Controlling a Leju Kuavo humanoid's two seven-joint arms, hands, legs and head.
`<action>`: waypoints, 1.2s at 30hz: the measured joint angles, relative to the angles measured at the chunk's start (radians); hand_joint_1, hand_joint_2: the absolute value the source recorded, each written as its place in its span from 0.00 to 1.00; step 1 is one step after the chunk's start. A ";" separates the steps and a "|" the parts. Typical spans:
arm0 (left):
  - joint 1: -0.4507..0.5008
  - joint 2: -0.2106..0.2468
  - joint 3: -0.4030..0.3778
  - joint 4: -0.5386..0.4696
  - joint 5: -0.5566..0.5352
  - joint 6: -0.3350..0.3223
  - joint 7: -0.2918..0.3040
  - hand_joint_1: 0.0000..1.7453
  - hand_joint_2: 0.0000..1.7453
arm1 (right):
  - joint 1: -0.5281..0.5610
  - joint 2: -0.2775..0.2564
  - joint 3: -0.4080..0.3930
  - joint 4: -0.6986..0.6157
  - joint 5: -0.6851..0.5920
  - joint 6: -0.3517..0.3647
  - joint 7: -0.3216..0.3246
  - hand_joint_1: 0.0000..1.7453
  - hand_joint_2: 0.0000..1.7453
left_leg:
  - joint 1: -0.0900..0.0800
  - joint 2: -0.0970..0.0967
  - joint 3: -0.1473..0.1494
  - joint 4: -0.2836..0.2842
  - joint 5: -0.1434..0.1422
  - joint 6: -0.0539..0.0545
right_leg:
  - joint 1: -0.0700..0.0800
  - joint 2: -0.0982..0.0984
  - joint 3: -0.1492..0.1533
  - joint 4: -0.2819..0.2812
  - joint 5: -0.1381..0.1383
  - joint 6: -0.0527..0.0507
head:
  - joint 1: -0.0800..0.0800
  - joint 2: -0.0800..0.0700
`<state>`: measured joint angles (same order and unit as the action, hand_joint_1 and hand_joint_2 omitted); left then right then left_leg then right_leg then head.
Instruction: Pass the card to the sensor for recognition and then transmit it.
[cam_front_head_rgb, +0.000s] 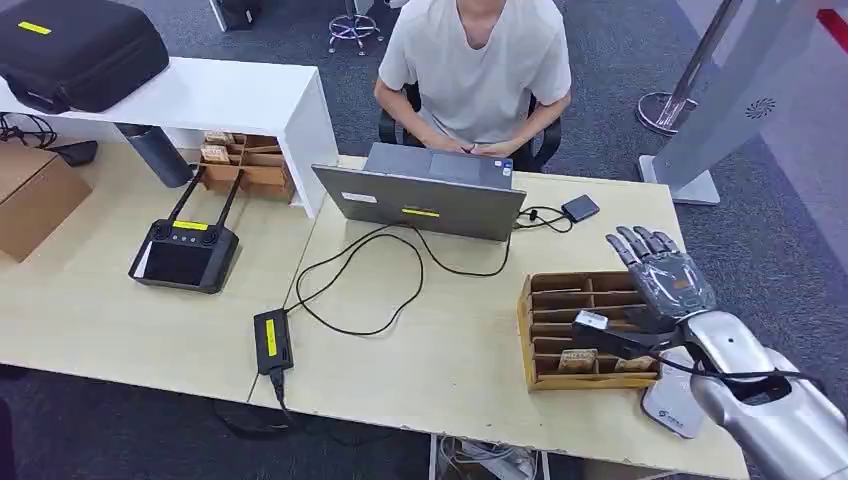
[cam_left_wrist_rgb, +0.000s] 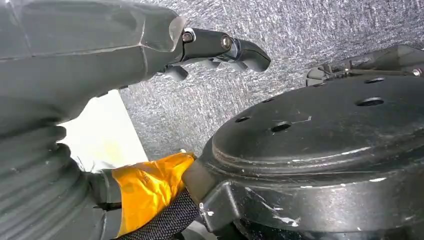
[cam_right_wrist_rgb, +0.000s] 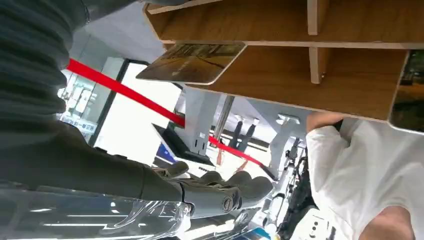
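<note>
- Setting: I see a pale wooden worktop (cam_front_head_rgb: 120, 320) standing on grey carpet (cam_front_head_rgb: 790, 230), with a person in a white shirt (cam_front_head_rgb: 480, 65) seated at its far side.
- Right hand (cam_front_head_rgb: 668, 272): I see it raised above the far right end of the worktop, fingers spread and extended, holding nothing; the right wrist view confirms the fingers (cam_right_wrist_rgb: 235, 187) lie straight and free.
- Wooden card tray (cam_front_head_rgb: 545, 345): it sits just below and beside the right hand, divided into compartments; I see cards lying in its near compartments, one being the brown card (cam_front_head_rgb: 578, 358). In the right wrist view a card (cam_right_wrist_rgb: 192, 62) leans out of a compartment.
- White sensor pad (cam_front_head_rgb: 668, 408): it lies on the worktop at the near right corner, just beside the tray and partly covered by the right forearm.
- Left hand (cam_left_wrist_rgb: 220, 50): in the left wrist view its fingers are loosely apart over grey carpet, with nothing between them.
- Further out: a grey laptop (cam_front_head_rgb: 420, 200) stands before the person, a small black box (cam_front_head_rgb: 580, 208) is cabled beside it, a black power adapter (cam_front_head_rgb: 271, 340) rests near the front edge, and a black controller with antennas (cam_front_head_rgb: 185, 255) lies on the left.
- Far left: a white shelf unit (cam_front_head_rgb: 240, 100) carries a black case (cam_front_head_rgb: 80, 50).
</note>
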<state>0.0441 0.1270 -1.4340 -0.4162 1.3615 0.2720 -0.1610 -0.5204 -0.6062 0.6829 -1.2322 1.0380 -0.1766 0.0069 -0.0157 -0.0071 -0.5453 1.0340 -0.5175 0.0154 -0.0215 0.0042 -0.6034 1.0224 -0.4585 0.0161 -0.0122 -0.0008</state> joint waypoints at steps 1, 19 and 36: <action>0.000 0.000 0.000 0.000 0.001 0.001 0.000 0.00 1.00 | 0.000 0.000 -0.001 0.001 0.000 0.000 0.000 0.00 1.00 | 0.000 0.000 0.000 0.000 0.000 0.000 | 0.000 0.000 0.000 0.000 0.000 0.000 | 0.000 0.000; 0.001 0.004 0.000 -0.011 0.019 0.017 0.000 0.00 1.00 | 0.000 -0.005 -0.026 0.002 -0.010 0.002 -0.011 1.00 1.00 | 0.000 0.000 0.000 0.000 0.000 0.000 | 0.000 0.000 0.000 0.000 0.000 0.000 | 0.000 0.000; 0.004 0.006 -0.002 -0.023 0.032 0.042 -0.010 0.00 1.00 | 0.005 -0.010 -0.032 -0.004 -0.018 -0.003 -0.016 1.00 1.00 | 0.000 0.000 0.000 0.000 0.000 0.000 | 0.000 0.000 0.000 0.000 0.000 0.000 | 0.000 0.000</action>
<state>0.0486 0.1328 -1.4359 -0.4387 1.3939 0.3144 -0.1709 -0.5157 -0.6165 0.6508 -1.2360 1.0201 -0.1793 -0.0092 -0.0156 -0.0072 -0.5450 1.0340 -0.5175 0.0154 -0.0213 0.0042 -0.6034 1.0224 -0.4584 0.0159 -0.0122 -0.0008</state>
